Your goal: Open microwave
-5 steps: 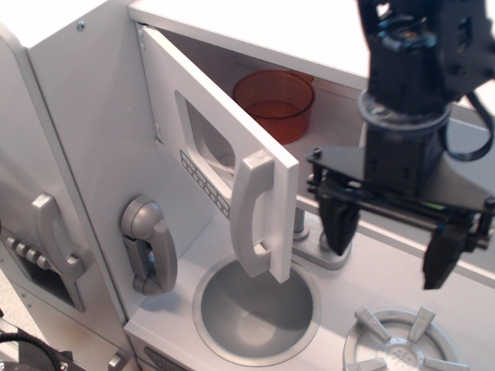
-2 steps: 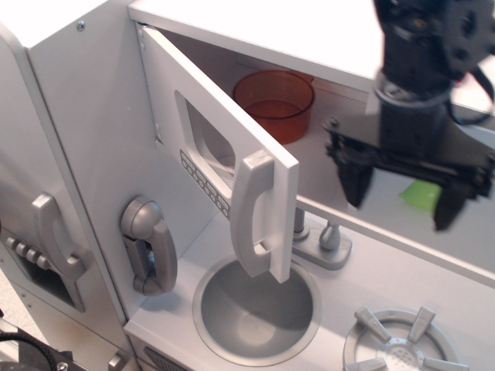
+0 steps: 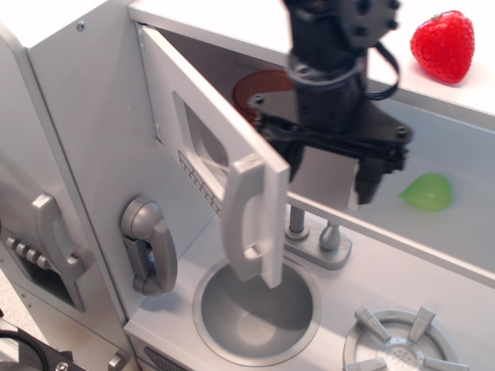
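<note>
The microwave door (image 3: 203, 147) is silver-grey with a rounded window and a row of small buttons below it. It stands partly open, hinged at the cabinet's left side. Its vertical bar handle (image 3: 241, 210) hangs at the free edge. The white cavity behind holds an orange bowl (image 3: 255, 86), mostly hidden by my arm. My black gripper (image 3: 331, 171) is open and empty, fingers pointing down just right of the door's free edge, in front of the cavity.
A round grey sink (image 3: 255, 309) lies below the door, with a faucet (image 3: 319, 236) behind it. A burner (image 3: 402, 348) sits at the lower right. A grey toy phone (image 3: 151, 247) hangs at the left. A green object (image 3: 427, 192) lies in the cubby; a strawberry (image 3: 443, 45) sits on top.
My gripper has moved level to the left, from over the counter at the right to just beside the door's free edge. The door has swung out a little further.
</note>
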